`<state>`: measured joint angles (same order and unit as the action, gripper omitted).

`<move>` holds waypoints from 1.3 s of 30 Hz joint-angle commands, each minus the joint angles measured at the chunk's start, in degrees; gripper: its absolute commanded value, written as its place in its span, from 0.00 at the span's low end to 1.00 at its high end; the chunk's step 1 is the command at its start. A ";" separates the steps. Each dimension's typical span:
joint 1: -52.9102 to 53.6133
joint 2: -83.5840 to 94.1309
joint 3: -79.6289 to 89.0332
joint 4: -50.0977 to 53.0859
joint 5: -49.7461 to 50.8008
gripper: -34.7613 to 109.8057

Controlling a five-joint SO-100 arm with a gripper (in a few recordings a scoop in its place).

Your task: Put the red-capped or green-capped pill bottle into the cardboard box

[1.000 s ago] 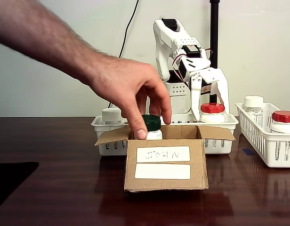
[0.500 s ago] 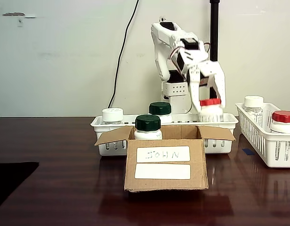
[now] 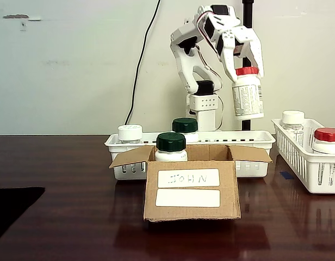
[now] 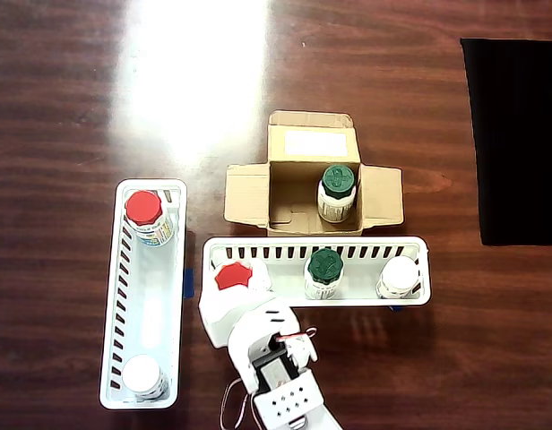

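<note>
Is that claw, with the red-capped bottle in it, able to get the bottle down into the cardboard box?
Probably yes. The claw holds the red-capped bottle high above the basket, the cardboard box has its flaps open, and the green-capped bottle inside fills one side only.

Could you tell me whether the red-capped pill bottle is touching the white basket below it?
Apart: the fixed view shows the pill bottle, held in the gripper, hanging clear above the basket.
</note>
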<state>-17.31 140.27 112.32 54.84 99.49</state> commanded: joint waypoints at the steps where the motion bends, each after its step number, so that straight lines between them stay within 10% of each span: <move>1: 5.27 -5.19 -11.69 0.53 1.85 0.24; 20: 19.16 -36.47 -37.09 -8.26 2.55 0.24; 39: 20.21 -48.43 -22.59 -35.60 4.75 0.25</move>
<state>2.11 88.15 86.04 25.66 103.01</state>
